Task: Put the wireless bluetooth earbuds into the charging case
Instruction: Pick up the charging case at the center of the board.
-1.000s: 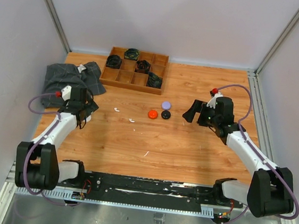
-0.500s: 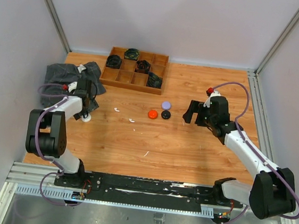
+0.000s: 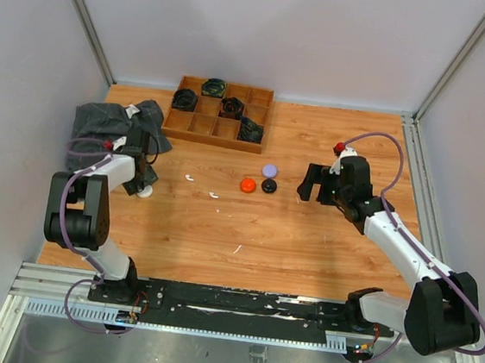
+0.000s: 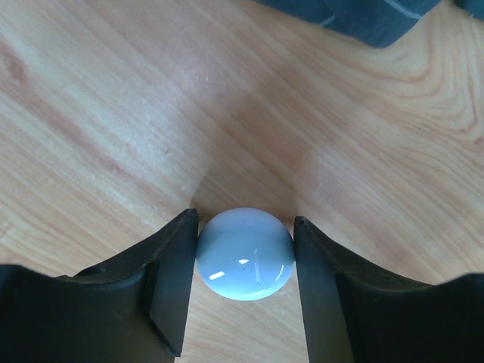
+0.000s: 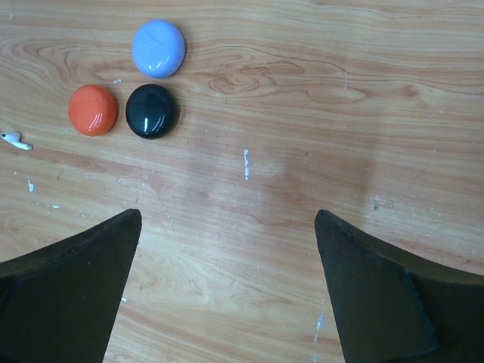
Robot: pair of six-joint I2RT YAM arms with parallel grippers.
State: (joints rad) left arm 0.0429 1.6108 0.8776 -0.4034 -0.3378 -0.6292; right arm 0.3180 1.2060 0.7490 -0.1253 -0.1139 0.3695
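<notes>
A round white charging case (image 4: 244, 255) lies on the wood at the left, and my left gripper (image 4: 246, 219) is shut on it, one finger against each side. From above, that case (image 3: 143, 192) peeks out under the left gripper (image 3: 141, 184). Tiny white earbuds (image 3: 189, 177) (image 3: 213, 196) (image 3: 237, 249) lie loose on the table; one earbud (image 5: 15, 140) shows in the right wrist view. Lilac (image 5: 158, 48), orange (image 5: 92, 110) and black (image 5: 151, 110) round cases sit shut together mid-table. My right gripper (image 5: 227, 213) hangs open to their right, holding nothing.
A wooden compartment tray (image 3: 198, 125) with dark coiled items stands at the back. A grey cloth (image 3: 101, 123) lies at the back left, close behind the left gripper. Grey walls enclose the table on three sides.
The left arm has lowered over the white case, its jaws closing in from wide open. The right gripper shifted slightly and stays open.
</notes>
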